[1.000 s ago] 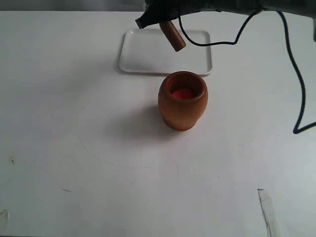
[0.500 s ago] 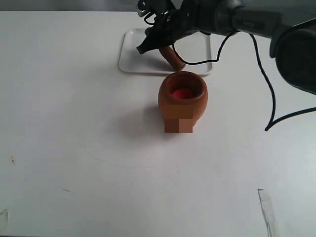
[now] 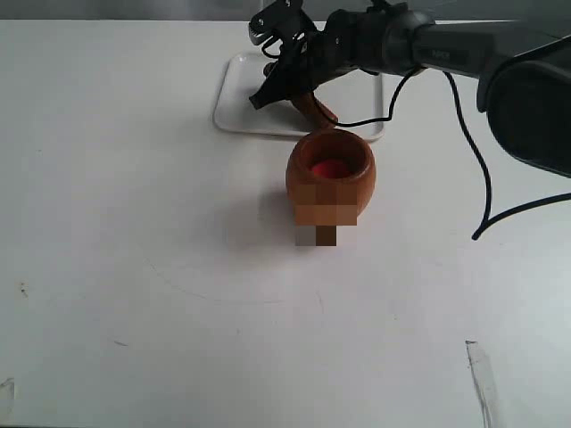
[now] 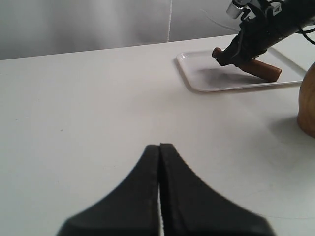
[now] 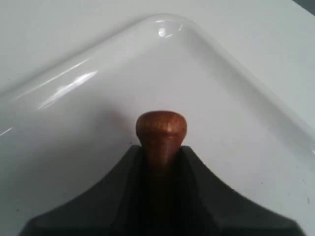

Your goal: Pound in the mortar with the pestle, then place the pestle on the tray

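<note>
Pounding looks finished; the step in hand is laying the pestle (image 3: 314, 109) on the tray (image 3: 236, 98), which sits just behind the mortar (image 3: 332, 189). The right gripper (image 3: 268, 94) is clamped on the pestle's thin end, with the little knob poking out past its fingers. The stick slopes down so its thick end points toward the mortar and seems to touch the tray floor, or very nearly. To do this well, I'd lower the knob end until the whole stick lies flat before letting go. Dropped from a slant, it could roll toward the mortar-side rim. The fingers should then open wide and lift straight up, clear of the knob. The left gripper (image 4: 160, 147) hangs over bare table well apart from the mortar, its jaws pressed together on nothing.

A second ago the pestle hung high over the tray's mortar-side edge, steeply tilted. Half a second ago it was lower, and now it is down at the tray. The mortar, with something red (image 3: 330, 168) inside, has not shifted.
</note>
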You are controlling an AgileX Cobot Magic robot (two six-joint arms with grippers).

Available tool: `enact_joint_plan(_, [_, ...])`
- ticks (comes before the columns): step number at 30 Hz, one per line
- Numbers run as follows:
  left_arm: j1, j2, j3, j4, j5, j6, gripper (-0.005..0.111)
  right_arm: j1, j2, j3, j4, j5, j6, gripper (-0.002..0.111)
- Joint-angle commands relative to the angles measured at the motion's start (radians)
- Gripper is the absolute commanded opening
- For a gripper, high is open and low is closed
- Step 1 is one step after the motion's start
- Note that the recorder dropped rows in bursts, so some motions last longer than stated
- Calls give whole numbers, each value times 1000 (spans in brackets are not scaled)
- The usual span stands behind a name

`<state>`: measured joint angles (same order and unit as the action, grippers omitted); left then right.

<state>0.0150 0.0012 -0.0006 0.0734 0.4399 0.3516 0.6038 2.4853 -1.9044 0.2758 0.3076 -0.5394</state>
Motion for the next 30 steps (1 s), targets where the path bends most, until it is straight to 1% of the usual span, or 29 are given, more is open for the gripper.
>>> enact_joint_plan(1, [-8, -1, 1, -7, -3, -8, 0, -5, -11, -6, -6, -11, -6, 8])
enact_joint_plan(5, [-8, -1, 1, -7, -3, -8, 0, -5, -23, -6, 0, -11, -6, 26])
enact_joint_plan(6, [-8, -1, 1, -7, -3, -8, 0, -5, -27, -6, 4, -11, -6, 33])
enact_joint_plan(7, [-8, -1, 1, -7, -3, -8, 0, -5, -29, -6, 4, -9, -6, 35])
enact_joint_plan(10, [-8, -1, 1, -7, -3, -8, 0, -5, -37, -6, 4, -11, -6, 38])
enact_joint_plan(13, [-8, -1, 1, -7, -3, -8, 0, -5, -66, -6, 4, -11, 1, 38])
enact_joint_plan(14, [-8, -1, 1, -7, -3, -8, 0, -5, -77, -6, 4, 1, 1, 37])
enact_joint_plan(16, [-8, -1, 1, -7, -3, -8, 0, -5, -122, -6, 4, 55, 1, 29])
enact_joint_plan(18, [-8, -1, 1, -7, -3, -8, 0, -5, -182, -6, 4, 151, 1, 16])
enact_joint_plan(20, [-8, -1, 1, -7, -3, -8, 0, -5, -243, -6, 0, 272, 3, 0])
enact_joint_plan(23, [-8, -1, 1, -7, -3, -8, 0, 3, -331, -4, -13, 425, 47, 0])
enact_joint_plan(24, [-8, -1, 1, -7, -3, -8, 0, 8, -350, -4, -25, 451, 75, 0])
enact_joint_plan(26, [-8, -1, 1, -7, -3, -8, 0, 34, -406, 8, -97, 489, 176, 0])
enact_joint_plan(28, [-8, -1, 1, -7, -3, -8, 0, 57, -454, 34, -164, 493, 225, 0])
enact_joint_plan(30, [-8, -1, 1, -7, -3, -8, 0, 99, -529, 93, -276, 491, 296, 0])
